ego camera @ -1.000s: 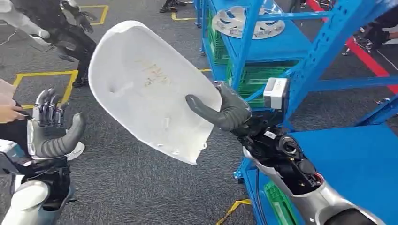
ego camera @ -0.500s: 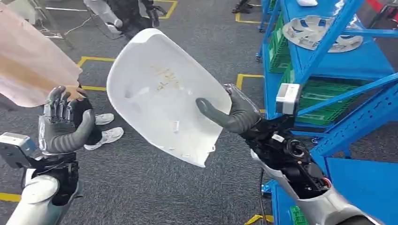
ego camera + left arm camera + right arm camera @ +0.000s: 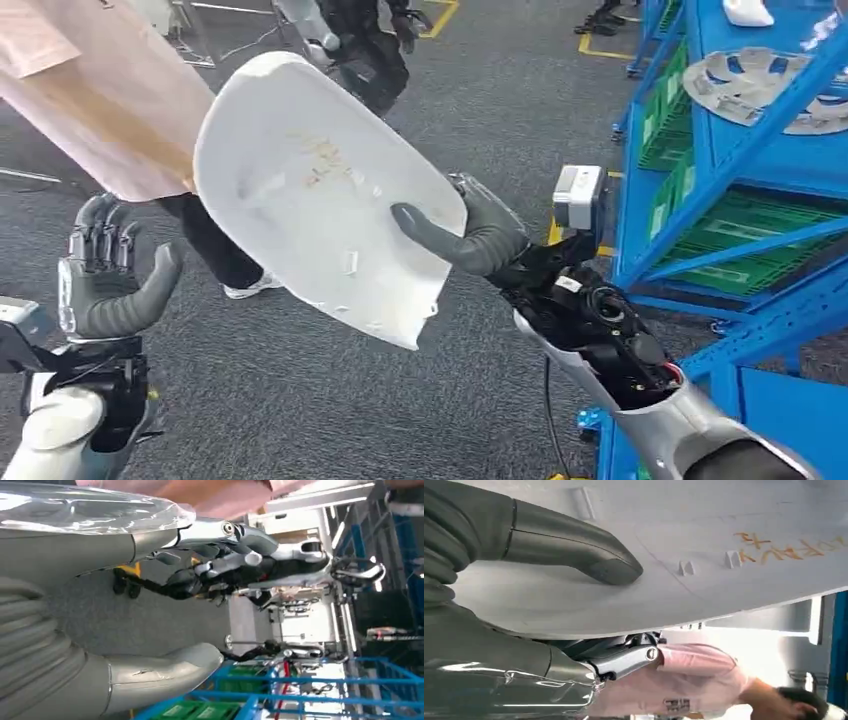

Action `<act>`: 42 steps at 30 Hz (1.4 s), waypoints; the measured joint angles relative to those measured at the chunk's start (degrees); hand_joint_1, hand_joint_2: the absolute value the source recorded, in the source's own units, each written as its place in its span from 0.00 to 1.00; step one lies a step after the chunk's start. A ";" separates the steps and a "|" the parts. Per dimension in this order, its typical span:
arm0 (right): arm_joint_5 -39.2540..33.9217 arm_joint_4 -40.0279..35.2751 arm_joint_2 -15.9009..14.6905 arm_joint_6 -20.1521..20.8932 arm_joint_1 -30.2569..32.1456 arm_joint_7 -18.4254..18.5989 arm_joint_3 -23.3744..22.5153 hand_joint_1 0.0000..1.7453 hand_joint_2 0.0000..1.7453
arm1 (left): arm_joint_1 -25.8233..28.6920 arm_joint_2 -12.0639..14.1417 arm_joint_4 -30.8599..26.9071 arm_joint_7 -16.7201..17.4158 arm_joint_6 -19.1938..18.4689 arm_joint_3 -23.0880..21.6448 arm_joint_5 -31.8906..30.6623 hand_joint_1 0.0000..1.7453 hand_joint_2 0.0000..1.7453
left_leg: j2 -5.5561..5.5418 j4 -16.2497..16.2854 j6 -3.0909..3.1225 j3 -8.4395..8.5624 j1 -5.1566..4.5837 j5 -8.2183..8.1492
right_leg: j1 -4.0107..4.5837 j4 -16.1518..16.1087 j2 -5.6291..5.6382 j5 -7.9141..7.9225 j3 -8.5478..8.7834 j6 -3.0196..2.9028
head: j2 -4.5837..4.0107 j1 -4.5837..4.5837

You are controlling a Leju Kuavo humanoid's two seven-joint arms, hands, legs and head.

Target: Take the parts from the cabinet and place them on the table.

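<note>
- One part in play: white shell panel, large, curved, concave side toward the head camera; orange handwriting on its inner face; held up in the air over grey carpet floor, tilted, well left of the blue shelving
- right hand grips the panel at its right edge; thumb across the inner face, dark fingers behind the rim; right wrist view confirms thumb pressed flat on the white surface
- left hand raised, palm up-ish, fingers spread and upright, holding nothing; apart from the panel, lower left of it
- blue shelving rack at right; green crates on a lower shelf; round white slotted part lying on the upper shelf
- person in pink top standing just behind the panel's left side; dark trousers, white shoe on the carpet
</note>
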 joint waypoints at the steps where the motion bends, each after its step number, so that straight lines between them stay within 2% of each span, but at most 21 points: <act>1: -0.04 0.02 0.00 0.00 -0.17 0.00 0.06 1.00 1.00 | -0.01 0.04 -0.02 0.04 0.00 0.00 0.04 0.00 1.00 | -0.55 0.20 0.30 -0.15 -0.08 -0.22 | 0.22 -0.02 -0.53 -0.19 0.24 0.30 | 0.00 0.37; 3: -0.04 0.05 0.00 -0.02 -0.36 0.04 0.15 1.00 1.00 | -0.04 0.18 -0.07 0.04 0.00 0.00 0.09 0.00 1.00 | -2.00 0.21 1.08 -0.12 -0.10 -0.33 | -0.05 -0.19 -1.83 -0.59 0.79 0.91 | 0.00 0.31; 6: -0.57 0.09 0.00 -0.44 -0.77 0.20 0.28 1.00 1.00 | -0.29 0.20 -0.33 0.07 0.00 0.00 0.15 0.00 1.00 | -3.67 0.00 1.97 0.37 0.36 -0.29 | -0.58 7.41 4.35 -5.51 -2.38 1.35 | 0.00 1.12; 9: -0.76 0.33 -0.02 -0.52 -0.59 0.37 0.44 1.00 1.00 | -0.21 0.20 -0.33 0.13 0.00 0.00 0.15 0.00 1.00 | -6.19 0.06 2.12 0.42 0.15 -0.37 | -0.41 20.48 5.85 -9.57 -9.19 1.32 | 0.00 2.01; 12: -1.05 0.39 -0.07 -0.85 -0.68 0.46 0.41 1.00 1.00 | -0.35 0.24 -0.33 0.22 0.00 0.00 0.17 0.00 1.00 | -8.87 0.15 2.06 0.78 0.09 -0.43 | -0.39 11.22 6.64 -2.40 -6.11 0.45 | 0.00 2.58; 13: -1.03 0.39 -0.07 -0.85 -0.79 0.50 0.44 1.00 1.00 | -0.44 0.22 -0.35 0.22 0.00 0.00 0.17 0.00 1.00 | -9.68 0.18 1.98 0.94 0.08 -0.48 | -0.39 5.51 8.57 0.80 -3.91 0.06 | 0.00 2.82; 14: -1.03 0.42 -0.07 -0.85 -0.87 0.53 0.44 1.00 1.00 | -0.49 0.22 -0.33 0.24 0.00 0.00 0.17 0.00 1.00 | -10.29 0.16 1.87 0.69 0.32 -0.47 | -0.64 2.52 12.20 1.42 -2.73 -0.35 | 0.00 2.93; 15: -1.05 0.44 -0.07 -0.85 -0.91 0.50 0.44 1.00 1.00 | -0.74 0.26 -0.33 0.31 0.00 0.00 0.17 0.00 1.00 | -11.21 0.47 1.48 0.29 0.12 -0.33 | -0.76 1.39 12.53 1.45 -2.47 -0.32 | 0.00 2.32; 18: -1.09 0.57 -0.07 -0.85 -1.14 0.42 0.50 1.00 1.00 | -0.52 0.33 -0.35 0.46 0.09 0.00 0.24 0.00 1.00 | -13.51 -0.16 0.09 -0.40 0.82 0.48 | -0.22 0.91 10.46 1.11 -1.63 -0.40 | 0.00 2.95; 19: -1.09 0.57 -0.07 -0.85 -1.27 0.35 0.52 1.00 1.00 | -0.50 0.48 -0.37 0.46 0.13 0.00 0.28 0.00 1.00 | -12.71 0.03 -0.02 -0.41 0.32 0.32 | -1.06 -0.02 9.38 1.40 -1.30 -0.64 | 0.00 2.86; 20: -1.09 0.64 -0.07 -0.83 -1.30 0.33 0.57 1.00 1.00 | -0.62 0.48 -0.37 0.37 0.15 0.00 0.28 0.00 1.00 | -8.03 1.14 -0.39 -0.95 -0.33 -0.58 | -1.00 -0.22 8.44 1.60 -0.79 -0.82 | 0.00 2.45; 21: -1.14 0.70 -0.07 -0.81 -1.43 0.15 0.59 1.00 1.00 | -0.84 0.55 -0.37 0.42 0.17 0.00 0.33 0.00 1.00 | -5.33 4.60 -0.71 -2.71 -0.21 -2.67 | -0.89 -0.27 7.54 1.61 -0.77 -1.02 | 0.00 1.27; 23: -1.11 1.05 -0.07 -0.74 -1.36 -0.09 0.61 1.00 1.00 | -0.80 0.55 -0.35 0.37 0.20 0.00 0.33 0.00 1.00 | -3.96 14.13 -1.00 -7.56 0.24 -6.61 | -0.58 -0.24 5.74 1.56 -0.83 -1.10 | 0.00 0.83; 25: -1.09 1.46 -0.07 -0.59 -1.27 -0.52 0.68 1.00 1.00 | -0.68 0.57 -0.24 0.26 0.28 0.00 0.33 0.00 1.00 | -3.82 17.75 -1.13 -9.63 0.40 -6.70 | -0.58 -0.21 3.85 1.41 -0.87 -1.20 | 0.00 0.31; 27: -1.09 1.71 -0.07 -0.50 -1.31 -0.74 0.74 1.00 1.00 | -0.69 0.63 -0.22 0.11 0.42 0.00 0.33 0.00 1.00 | -3.48 10.87 -1.00 -6.01 0.52 -2.65 | -0.58 -0.20 2.21 1.14 -0.67 -1.04 | 0.00 0.00; 29: -1.09 1.92 -0.07 -0.46 -1.44 -0.85 0.81 1.00 1.00 | -0.79 0.68 -0.22 -0.04 0.46 0.00 0.35 0.00 1.00 | 0.55 1.18 -0.65 -0.58 0.32 0.52 | -0.32 -0.15 0.94 0.65 -0.20 -0.47 | 0.00 -0.22; 34: -1.09 2.30 -0.07 -0.41 -1.86 -1.09 1.07 1.00 1.00 | -0.77 0.79 -0.22 -0.20 0.50 0.00 0.37 0.00 1.00 | -2.34 0.13 1.38 -0.30 -0.24 0.00 | -0.01 -0.03 -1.64 -0.49 0.52 1.11 | 0.00 0.35; 36: -1.09 2.45 -0.07 -0.41 -2.12 -1.29 1.05 1.00 1.00 | -0.88 0.79 -0.20 -0.22 0.50 0.00 0.37 0.00 1.00 | -3.40 0.05 1.96 -0.09 0.06 0.02 | -0.45 4.70 3.94 -3.80 -1.67 1.43 | 0.00 0.99; 39: -1.09 2.82 -0.07 -0.44 -1.86 -1.25 1.14 1.00 1.00 | -0.73 0.70 -0.20 -0.22 0.39 0.00 0.35 0.00 1.00 | -5.55 0.09 2.29 -0.08 -0.13 -0.01 | -0.20 18.99 5.79 -8.93 -8.78 1.32 | 0.00 1.88; 40: -1.09 2.93 -0.07 -0.55 -1.64 -1.25 1.14 1.00 1.00 | -0.68 0.70 -0.18 -0.18 0.35 0.00 0.37 0.00 1.00 | -6.40 0.13 2.30 -0.03 -0.21 -0.01 | -0.13 20.15 5.84 -8.46 -9.78 1.20 | 0.00 1.99; 42: -1.09 3.13 -0.07 -0.87 -1.49 -1.27 1.09 1.00 1.00 | -0.70 0.70 -0.18 -0.06 0.35 0.00 0.55 0.00 1.00 | -8.27 0.19 2.29 0.22 -0.33 -0.02 | 0.03 14.16 6.24 -3.48 -7.88 0.53 | 0.00 2.39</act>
